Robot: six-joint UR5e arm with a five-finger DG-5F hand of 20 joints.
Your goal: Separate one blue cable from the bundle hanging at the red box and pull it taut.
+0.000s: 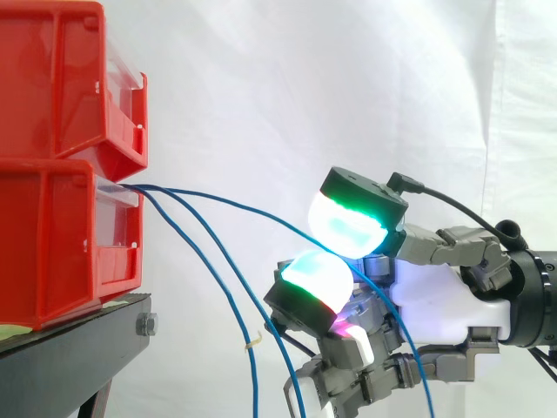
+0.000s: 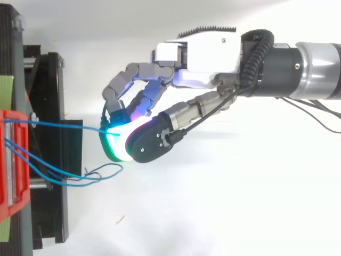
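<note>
From the side, two red bins sat stacked on a black stand (image 1: 78, 348), and the blue cables came out of the front of the lower bin (image 1: 52, 244). One blue cable (image 1: 226, 202) ran away from the bin in a shallow, nearly straight line to the hand (image 1: 435, 296), which reached in from the right. The hand's fingers were curled, and two glowing green and cyan fingertips (image 1: 348, 222) were pressed close together with that cable passing between them, so the hand was pinching it. Beyond the pads the same cable dropped away below the hand. The other cables (image 1: 254, 383) hung slack from the bin, curving down in front of the stand, apart from the pinched one.

From above, the hand (image 2: 208, 58) came in from the right with its fingers bent towards the lower bin (image 2: 13, 160). The pinched cable (image 2: 64, 126) stretched straight from the bin across the stand (image 2: 50, 106) to the green glowing pads. The slack cables looped loosely nearer the bottom of the view, just beside the fingertips but not held.
</note>
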